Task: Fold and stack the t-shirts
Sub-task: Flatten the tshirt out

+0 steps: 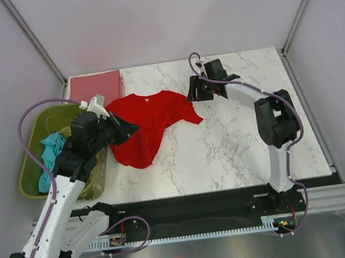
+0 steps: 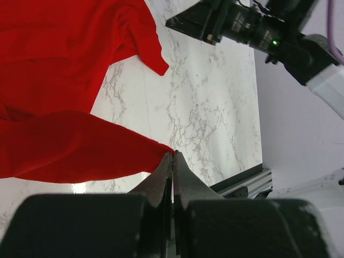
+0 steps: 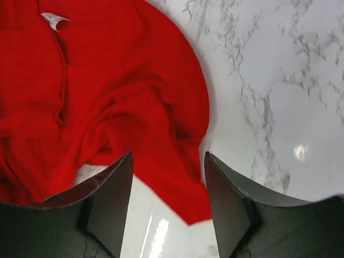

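At left, basket (image 1: 29,153) part-hidden; left pincer (image 2: 173,156) pinching red t-shirt (image 1: 152,116), right pincer (image 3: 167,161) released.

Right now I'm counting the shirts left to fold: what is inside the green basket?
A crumpled teal t-shirt lies in the basket. The left arm covers the basket's near right side, so anything lying under there cannot be seen.

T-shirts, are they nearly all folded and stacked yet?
Not nearly. Done: the pink t-shirt lies folded at the back left. In hand: the red t-shirt is unfolded, the left tool pinching its edge, the right tool open over a sleeve. Still to do: the teal t-shirt sits in the green basket.
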You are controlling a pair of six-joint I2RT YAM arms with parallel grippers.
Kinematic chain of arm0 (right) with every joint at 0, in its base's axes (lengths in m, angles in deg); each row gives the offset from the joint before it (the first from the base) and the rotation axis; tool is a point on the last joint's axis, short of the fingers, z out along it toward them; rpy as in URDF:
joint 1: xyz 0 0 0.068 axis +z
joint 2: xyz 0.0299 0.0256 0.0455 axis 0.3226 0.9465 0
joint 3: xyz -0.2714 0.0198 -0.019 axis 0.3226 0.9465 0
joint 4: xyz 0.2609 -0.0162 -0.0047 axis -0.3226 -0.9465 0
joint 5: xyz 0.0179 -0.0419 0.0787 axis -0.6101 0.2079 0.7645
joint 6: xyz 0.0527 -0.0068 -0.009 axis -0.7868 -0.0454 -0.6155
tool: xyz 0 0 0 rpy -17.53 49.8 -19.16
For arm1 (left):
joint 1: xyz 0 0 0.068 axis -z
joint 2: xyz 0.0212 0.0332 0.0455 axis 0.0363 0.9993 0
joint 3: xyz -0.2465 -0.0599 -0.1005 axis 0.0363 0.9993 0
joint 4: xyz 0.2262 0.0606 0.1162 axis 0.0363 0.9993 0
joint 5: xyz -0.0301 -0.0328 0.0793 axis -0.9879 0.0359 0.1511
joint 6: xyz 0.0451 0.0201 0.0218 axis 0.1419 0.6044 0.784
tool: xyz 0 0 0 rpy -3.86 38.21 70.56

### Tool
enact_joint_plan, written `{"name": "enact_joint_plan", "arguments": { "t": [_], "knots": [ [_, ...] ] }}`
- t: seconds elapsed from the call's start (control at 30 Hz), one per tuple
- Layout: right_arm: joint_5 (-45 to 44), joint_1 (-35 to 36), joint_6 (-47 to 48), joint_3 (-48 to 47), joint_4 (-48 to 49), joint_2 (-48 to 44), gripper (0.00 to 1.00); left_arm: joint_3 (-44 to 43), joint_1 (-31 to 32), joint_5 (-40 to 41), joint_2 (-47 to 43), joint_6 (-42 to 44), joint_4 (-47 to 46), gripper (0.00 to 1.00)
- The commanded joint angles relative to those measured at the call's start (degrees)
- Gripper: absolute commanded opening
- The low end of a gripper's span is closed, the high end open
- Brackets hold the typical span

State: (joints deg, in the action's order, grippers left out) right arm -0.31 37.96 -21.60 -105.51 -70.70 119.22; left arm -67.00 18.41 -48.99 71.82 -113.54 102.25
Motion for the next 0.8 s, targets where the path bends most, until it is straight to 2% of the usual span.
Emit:
{"name": "enact_joint_plan", "arguments": {
  "t": [0.0,0.2,0.4,0.47,0.5,0.53,0.57,0.6,0.67,0.77],
  "knots": [
    [4.1,0.8,6.5,-8.9,1.1,6.6,0.63,-0.7,0.0,0.4,-1.6,1.9,-1.8,0.02],
    [-1.2,2.3,8.8,-17.7,-3.4,16.3,0.64,-1.4,0.0,-0.3,-1.5,1.6,-1.8,0.02],
    [-6.9,4.4,10.5,-18.8,-4.6,19.6,0.62,-1.6,0.0,-0.3,-0.1,2.4,-1.8,0.02],
    [-9.2,4.5,10.2,-18.5,-5.0,20.0,0.47,-1.5,0.0,-0.2,0.3,2.4,-1.8,0.02],
    [-14.1,4.5,8.9,-17.6,-5.9,19.7,0.36,-1.5,0.0,0.0,0.8,2.4,-1.9,0.02],
    [-18.2,4.5,8.1,-17.2,-6.6,19.4,0.13,-1.5,0.0,0.3,1.2,2.5,-1.9,0.02],
    [-21.8,3.9,7.0,-16.1,-9.2,18.3,0.04,-1.5,0.0,0.6,1.6,2.5,-1.9,0.02],
    [-24.7,3.1,5.6,-15.2,-11.0,17.4,0.00,-1.5,0.0,0.7,2.0,2.6,-1.9,0.02],
    [-29.5,-0.7,0.5,-11.9,-13.6,12.3,0.00,-1.9,0.0,1.1,3.8,3.0,-2.2,0.02],
    [-35.3,-7.2,-4.9,2.8,-14.8,1.2,0.00,-2.6,0.1,-0.4,7.3,2.6,-3.5,0.02]
  ]
}}
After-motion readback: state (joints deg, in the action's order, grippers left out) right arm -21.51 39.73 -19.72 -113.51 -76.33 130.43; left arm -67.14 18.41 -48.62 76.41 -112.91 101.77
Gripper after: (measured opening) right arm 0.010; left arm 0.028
